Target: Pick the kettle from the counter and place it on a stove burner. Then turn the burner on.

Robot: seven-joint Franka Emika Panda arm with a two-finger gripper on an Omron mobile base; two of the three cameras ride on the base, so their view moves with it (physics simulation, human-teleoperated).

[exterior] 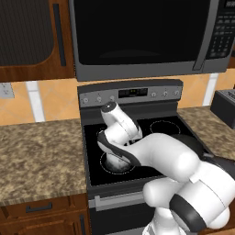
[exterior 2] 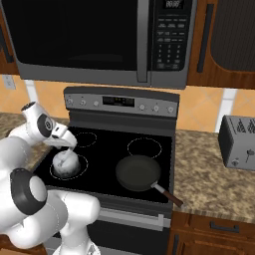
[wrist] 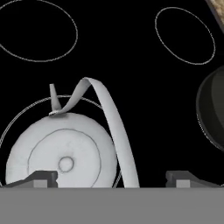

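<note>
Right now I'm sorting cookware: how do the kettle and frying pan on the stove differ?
The small rounded silver-grey metal kettle is pale and domed, with an arched handle; the flat black frying pan is dark, shallow and long-handled. The kettle sits front-left, the pan front-right. Both rest on the black cooktop.

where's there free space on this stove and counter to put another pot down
Both rear burners are bare, bordered by the control panel behind. The front row is crowded: the kettle sits on the front-left ring under the gripper, the frying pan covers the front-right. The counter left of the stove is open; the right stretch is bare up to the toaster.
</note>
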